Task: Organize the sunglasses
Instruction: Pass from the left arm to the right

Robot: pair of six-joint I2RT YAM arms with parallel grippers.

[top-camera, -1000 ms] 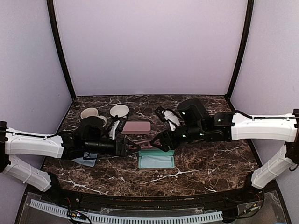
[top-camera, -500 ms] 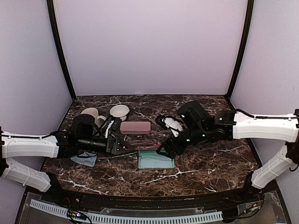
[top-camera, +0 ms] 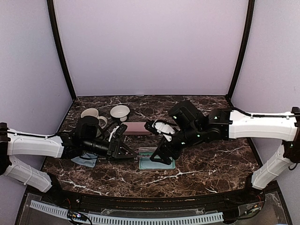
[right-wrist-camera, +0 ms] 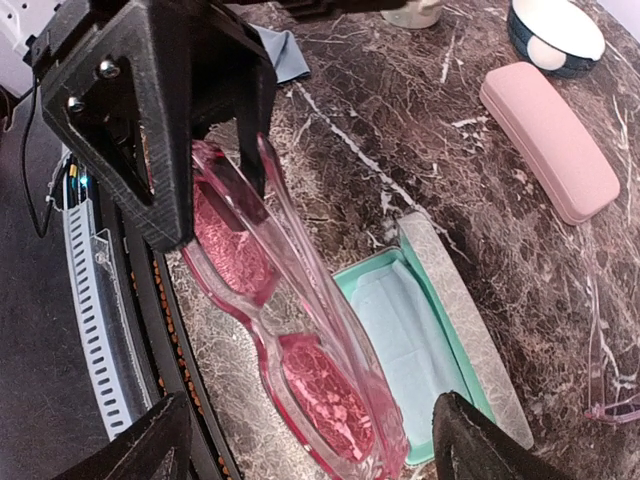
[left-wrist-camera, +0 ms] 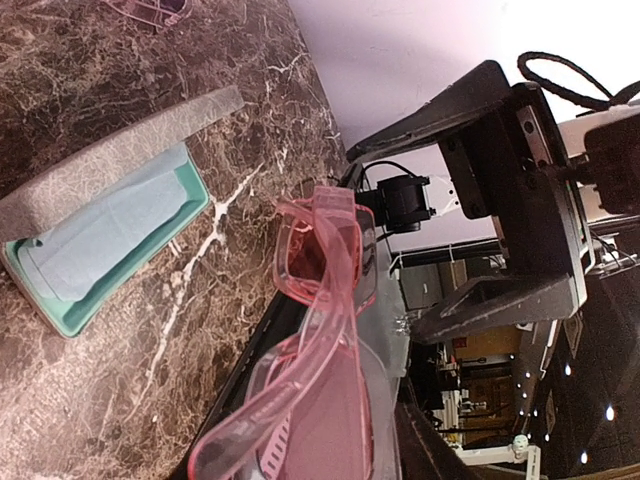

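Note:
The red sunglasses [right-wrist-camera: 320, 385] hang folded in the air above the table, and my left gripper [top-camera: 125, 151] is shut on one end of them. Its black fingers [right-wrist-camera: 160, 120] show at the top left of the right wrist view. My right gripper [right-wrist-camera: 305, 432] stands open, its two tips wide apart on either side of the glasses' free end without touching it. In the left wrist view the sunglasses [left-wrist-camera: 325, 270] stick out from the jaws. A thin-framed pair [right-wrist-camera: 610, 400] lies at the right edge of the right wrist view.
An open grey case [top-camera: 142, 164] with a teal lining and a light-blue cloth [right-wrist-camera: 410, 330] inside lies just beyond the glasses. A shut pink case [top-camera: 137, 127], a mug [top-camera: 89, 113] and a bowl [top-camera: 120, 111] stand behind. Another blue cloth [top-camera: 85, 161] lies under the left arm.
My right gripper has come a little nearer, above the open case, and its jaws have spread. The left gripper has drawn back a little with the red sunglasses.

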